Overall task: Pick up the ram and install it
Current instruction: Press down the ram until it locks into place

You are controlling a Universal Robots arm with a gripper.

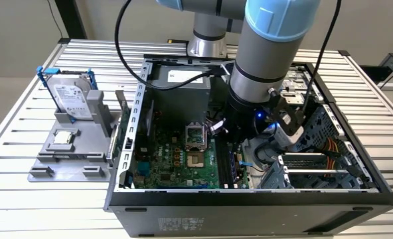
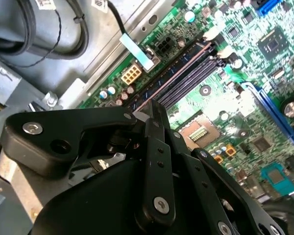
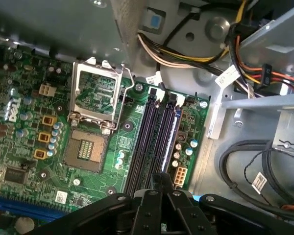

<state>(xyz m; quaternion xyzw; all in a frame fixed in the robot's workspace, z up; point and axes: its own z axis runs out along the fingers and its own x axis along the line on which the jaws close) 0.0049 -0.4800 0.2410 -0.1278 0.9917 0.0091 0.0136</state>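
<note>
The arm reaches down into the open case (image 1: 249, 200) on the table (image 1: 11, 209), with the gripper (image 3: 161, 180) low over the memory slots (image 3: 146, 142) of the board (image 3: 24, 98). In both wrist views the jaws look closed, tips together, just above the middle of the slots. Whether they touch anything I cannot tell. The ram (image 3: 175, 134) seems to stand on edge in the outermost slot, beside the white connector (image 3: 180, 174), showing as a thin bluish strip. I would judge the pickup done and the ram placed. Full seating cannot be confirmed. Its long axis runs along the slots, parallel to the empty ones.
</note>
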